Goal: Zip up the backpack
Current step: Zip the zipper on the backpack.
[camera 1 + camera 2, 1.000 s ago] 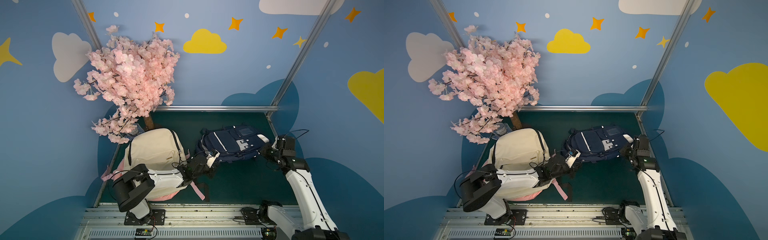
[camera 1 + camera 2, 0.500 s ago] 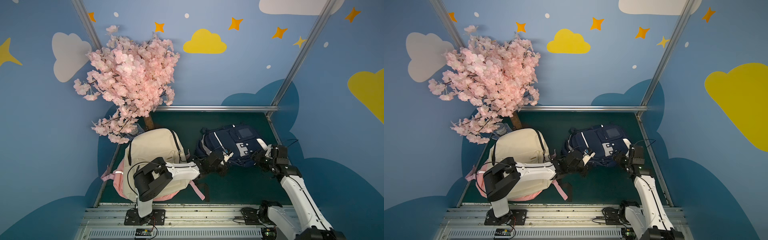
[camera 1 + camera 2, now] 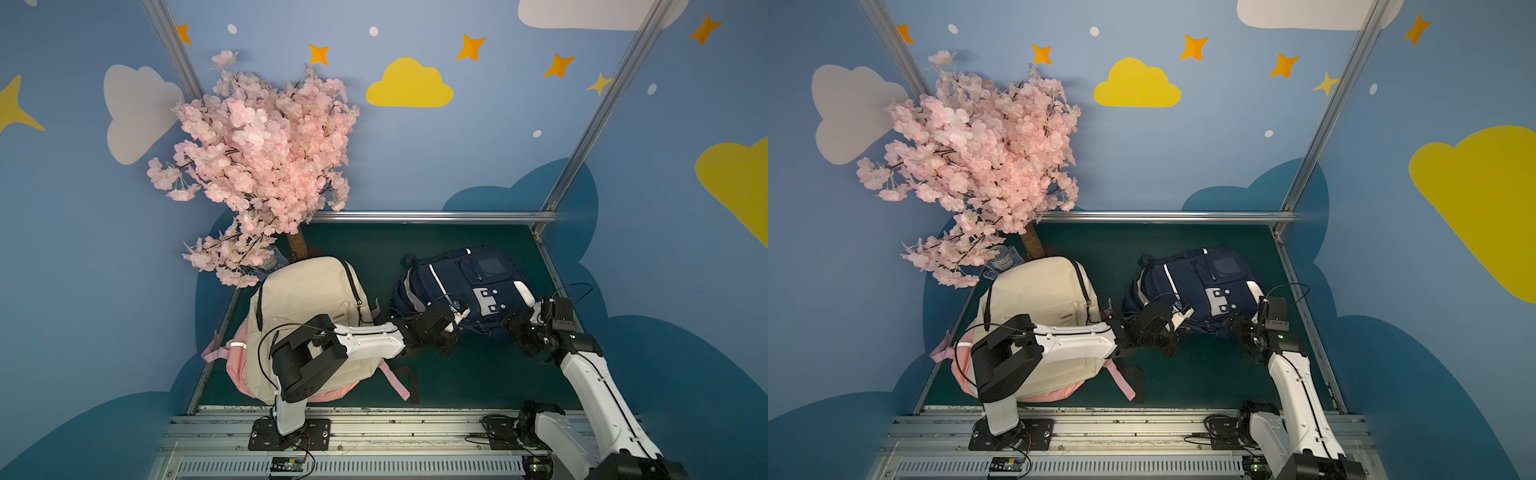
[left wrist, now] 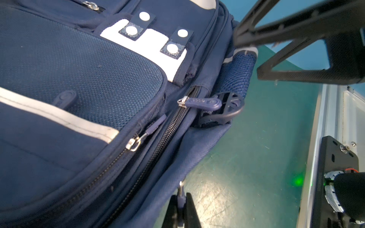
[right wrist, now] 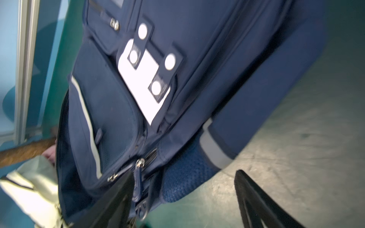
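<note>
I see the navy fabric backpack [image 3: 461, 282] lying face up towards the right edge of the green tabletop [image 3: 478, 374], just beside the cream and pink backpack [image 3: 307, 291] at the left edge. The navy bag looks soft and floppy; I expect it to bunch when pulled, so it needs anchoring. The left gripper [image 4: 180, 207] is pinched tight on a small tab [image 4: 180, 194] at the bag's edge. The right gripper [image 5: 183, 185] gapes wide beside the blue rubbery zip pull [image 4: 199, 102], which I judge is the place to grasp. The blue mesh side pocket [image 4: 239, 77] looks slack; I cannot see inside any compartment.
</note>
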